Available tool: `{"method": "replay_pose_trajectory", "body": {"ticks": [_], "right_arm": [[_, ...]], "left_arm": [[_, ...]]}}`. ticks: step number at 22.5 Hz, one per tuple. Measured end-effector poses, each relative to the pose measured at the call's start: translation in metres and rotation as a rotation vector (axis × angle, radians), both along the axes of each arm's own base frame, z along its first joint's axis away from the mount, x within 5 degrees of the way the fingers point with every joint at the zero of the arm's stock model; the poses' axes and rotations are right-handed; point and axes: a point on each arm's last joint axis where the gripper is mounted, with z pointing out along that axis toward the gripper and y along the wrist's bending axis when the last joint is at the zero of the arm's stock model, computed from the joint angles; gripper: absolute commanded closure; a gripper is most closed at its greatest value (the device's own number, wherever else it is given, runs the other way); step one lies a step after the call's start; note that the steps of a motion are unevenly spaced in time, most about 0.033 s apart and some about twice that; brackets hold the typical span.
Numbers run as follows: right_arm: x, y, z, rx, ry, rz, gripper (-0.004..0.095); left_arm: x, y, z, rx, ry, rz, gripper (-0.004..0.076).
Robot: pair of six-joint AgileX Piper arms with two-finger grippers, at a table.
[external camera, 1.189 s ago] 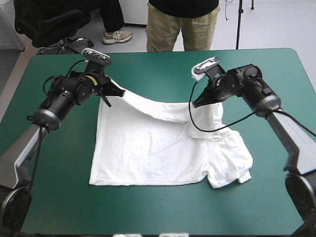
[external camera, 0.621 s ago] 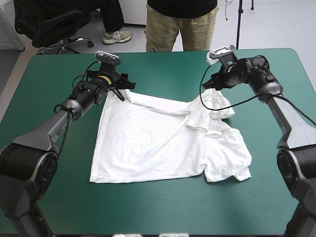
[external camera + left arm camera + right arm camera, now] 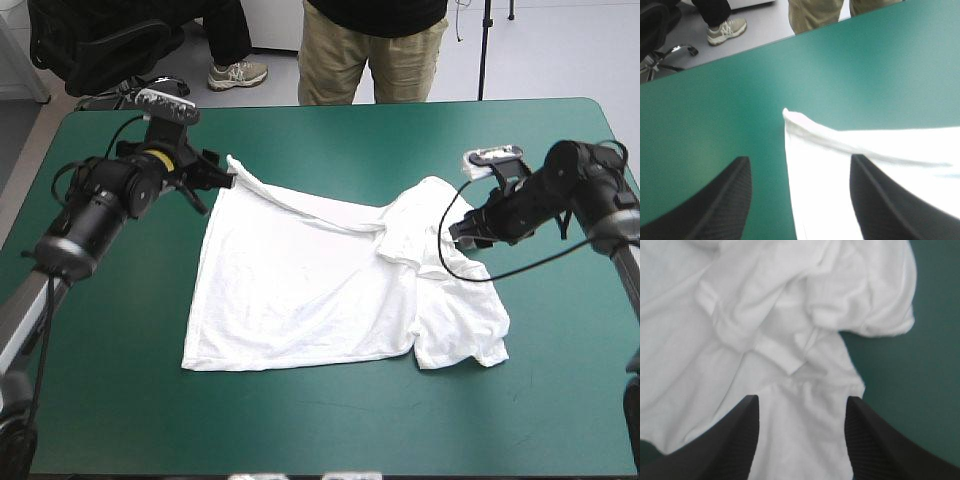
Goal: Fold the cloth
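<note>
Our left arm [image 3: 95, 205] comes in from 8 o'clock, and the left gripper [image 3: 222, 181] points toward 3 o'clock, its black fingers [image 3: 725, 200] spread wide. Our right arm [image 3: 580, 180] enters from 3 o'clock, and the right gripper [image 3: 456, 233] aims toward 8 o'clock, likewise parted.

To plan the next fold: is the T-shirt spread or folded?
Mostly spread: the T-shirt lies flat, only its far right part bunched over itself.

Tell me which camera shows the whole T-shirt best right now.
The high view: the T-shirt lies there whole, edges and rumpled right side included. The left wrist view catches only one corner; the right wrist view only the bunched folds.
</note>
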Motion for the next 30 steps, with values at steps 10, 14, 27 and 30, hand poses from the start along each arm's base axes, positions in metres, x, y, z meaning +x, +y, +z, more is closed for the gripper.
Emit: {"method": "replay_pose_trajectory", "body": {"ticks": [10,14,27,30], "right_arm": [[-0.053,-0.007,-0.060,-0.147,0.171,0.007,0.0361],[-0.047,-0.012,-0.073,-0.190,0.097,-0.047,0.0363],[-0.018,-0.010,-0.116,-0.195,0.150,-0.026,0.0926],[-0.018,-0.016,-0.114,-0.194,0.151,-0.078,0.0926]], "left_arm": [[-0.103,0.023,-0.037,-0.069,0.157,0.011,0.0308],[-0.125,0.029,-0.032,-0.050,0.170,0.005,0.0308],[-0.130,0.034,-0.028,0.003,0.149,0.003,0.0308],[-0.131,0.035,-0.029,0.019,0.160,0.005,0.0309]]}}
